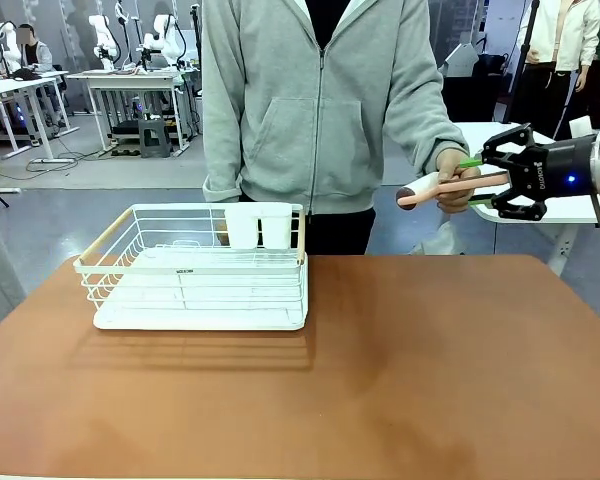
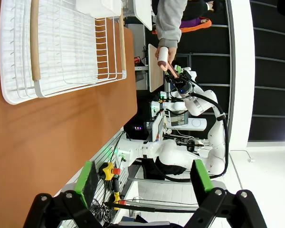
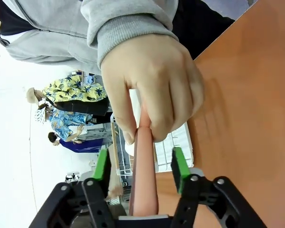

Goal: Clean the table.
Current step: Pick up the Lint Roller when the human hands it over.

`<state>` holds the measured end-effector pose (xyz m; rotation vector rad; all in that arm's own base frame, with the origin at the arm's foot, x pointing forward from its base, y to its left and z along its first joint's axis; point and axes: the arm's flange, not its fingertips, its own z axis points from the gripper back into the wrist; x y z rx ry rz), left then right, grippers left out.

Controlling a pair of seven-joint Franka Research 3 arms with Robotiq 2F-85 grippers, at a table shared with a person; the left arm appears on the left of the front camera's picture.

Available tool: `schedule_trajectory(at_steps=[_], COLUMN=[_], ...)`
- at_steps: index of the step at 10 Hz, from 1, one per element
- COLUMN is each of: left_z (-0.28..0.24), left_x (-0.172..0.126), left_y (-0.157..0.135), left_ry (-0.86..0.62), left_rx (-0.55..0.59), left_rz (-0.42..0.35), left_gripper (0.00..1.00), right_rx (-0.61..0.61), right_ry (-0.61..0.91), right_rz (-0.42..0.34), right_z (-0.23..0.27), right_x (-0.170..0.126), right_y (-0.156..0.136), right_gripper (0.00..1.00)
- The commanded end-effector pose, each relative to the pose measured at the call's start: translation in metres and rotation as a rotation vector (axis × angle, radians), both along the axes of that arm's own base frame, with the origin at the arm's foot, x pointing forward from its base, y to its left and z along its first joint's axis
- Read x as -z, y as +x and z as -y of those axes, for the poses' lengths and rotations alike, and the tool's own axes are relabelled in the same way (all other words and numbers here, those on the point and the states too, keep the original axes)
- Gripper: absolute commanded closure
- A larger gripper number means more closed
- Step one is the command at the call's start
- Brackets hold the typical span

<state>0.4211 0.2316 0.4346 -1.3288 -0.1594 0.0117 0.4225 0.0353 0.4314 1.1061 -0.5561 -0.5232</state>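
At counter's (image 1: pixel 430 360) far right edge, person's hand (image 1: pixel 455 175) holds out pink-handled tool (image 1: pixel 425 193); robot's right hand (image 1: pixel 475 181) straddles it, not yet clamped; cleaning seemingly unstarted.

The front camera faces the person (image 1: pixel 320 100) across the desk (image 1: pixel 430 380), the right wrist camera sees the person's hand (image 3: pixel 152 85) very close, and the left wrist camera, rolled sideways, looks at it from afar over the rack (image 2: pixel 61 47).
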Motion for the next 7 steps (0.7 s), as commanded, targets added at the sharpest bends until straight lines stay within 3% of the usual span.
schedule_trajectory(at_steps=[1,2,3,4,5,6,7], left_z=[-0.0019,-0.0019,-0.0019,-0.0019,-0.0019,-0.0019,-0.0019], left_x=[-0.0006,-0.0006,-0.0006,-0.0006,-0.0006,-0.0006,-0.0006], left_y=[-0.0022,-0.0022,-0.0022,-0.0022,-0.0022,-0.0022,-0.0022], left_ry=[0.01,0.01,0.01,0.01,0.01,0.01,0.01], left_rx=[0.002,0.002,0.002,0.002,0.002,0.002,0.002], left_rz=[0.001,0.001,0.001,0.001,0.001,0.001,0.001], left_gripper=[0.0,0.0,0.0,0.0,0.0,0.0,0.0], right_rx=[0.025,0.025,0.026,0.026,0.029,0.03,0.031], right_ry=[0.006,0.006,0.006,0.007,0.01,0.009,0.01], right_rz=[0.014,0.015,0.012,0.013,0.014,0.015,0.017], right_z=[-0.007,-0.0067,-0.0066,-0.0066,-0.0066,-0.0062,-0.0059], right_x=[0.002,0.0018,0.0022,0.0023,0.0019,0.0019,0.0018], right_y=[0.0015,0.0014,0.0017,0.0016,0.0015,0.001,0.0003], right_gripper=[0.59,0.65,0.58,0.85,0.77,1.0,0.86])
